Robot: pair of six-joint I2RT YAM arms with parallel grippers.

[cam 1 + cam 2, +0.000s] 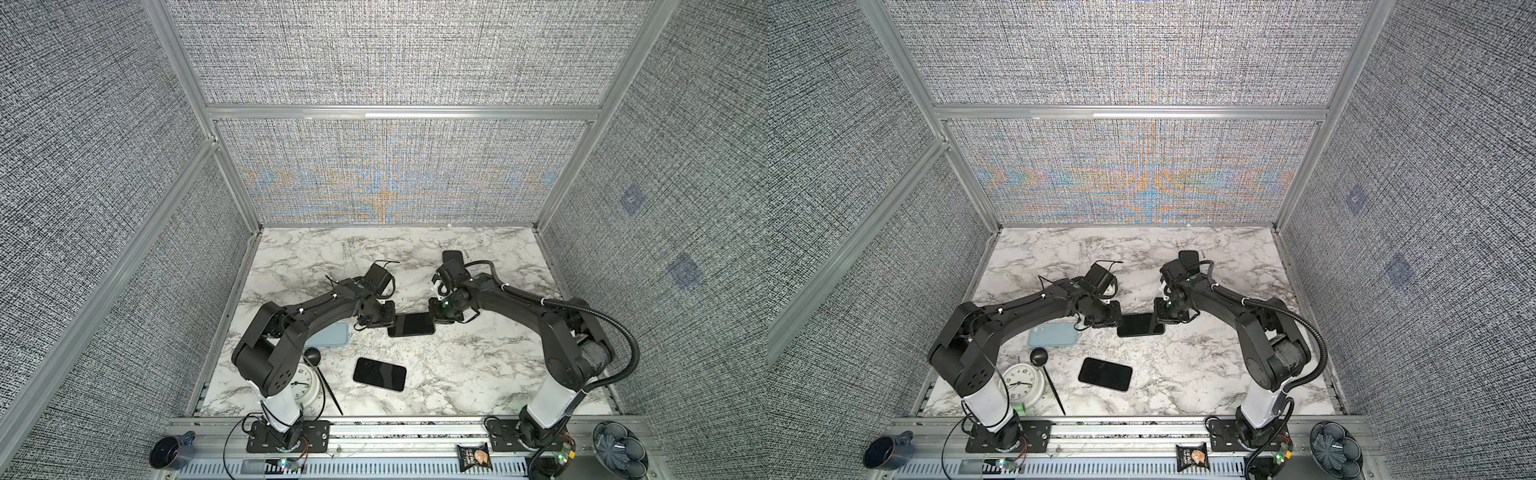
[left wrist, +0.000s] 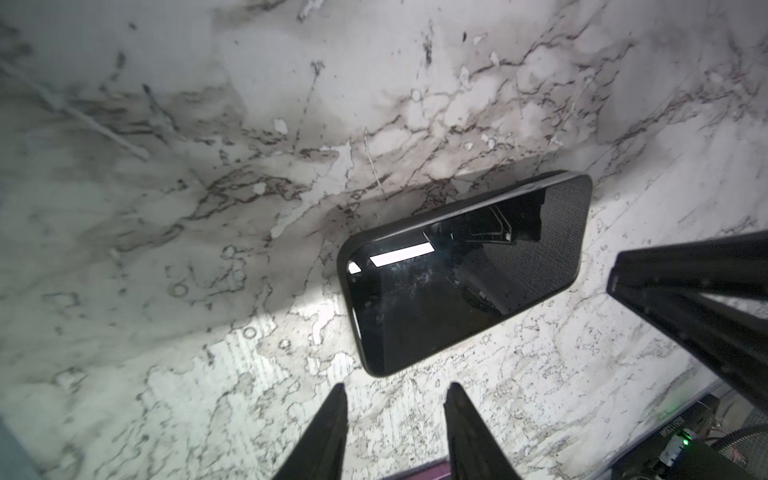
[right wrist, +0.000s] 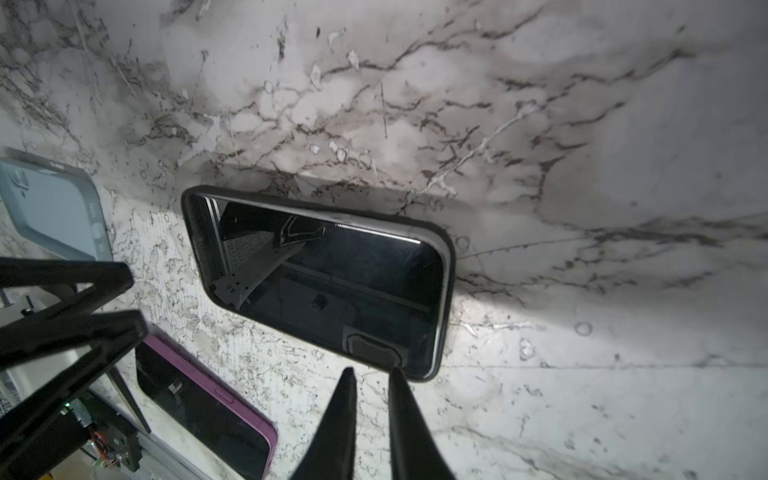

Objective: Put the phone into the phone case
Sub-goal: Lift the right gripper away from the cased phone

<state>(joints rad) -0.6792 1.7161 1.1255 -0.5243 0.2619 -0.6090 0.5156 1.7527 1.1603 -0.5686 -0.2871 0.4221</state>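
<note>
A black phone [image 1: 411, 324] [image 1: 1140, 325] lies flat and screen up in mid-table. A dark case rim surrounds it in both wrist views [image 2: 465, 270] [image 3: 324, 282]. My left gripper [image 1: 390, 323] [image 2: 397, 386] is open just off the phone's left end, with only bare marble between its fingers. My right gripper [image 1: 433, 320] [image 3: 372, 371] is at the phone's right end, open by a narrow gap, holding nothing; one fingertip [image 3: 395, 374] overlaps the rim. A light blue phone case [image 1: 332, 334] [image 3: 50, 208] lies partly under my left arm.
A second phone in a purple case [image 1: 379, 374] [image 3: 208, 411] lies nearer the front. A white clock [image 1: 305, 384], a black ball [image 1: 312, 358] and a thin black stick [image 1: 330, 390] sit front left. A mug [image 1: 172, 451], snack packet [image 1: 473, 457] and bowl [image 1: 619, 455] rest on the front rail.
</note>
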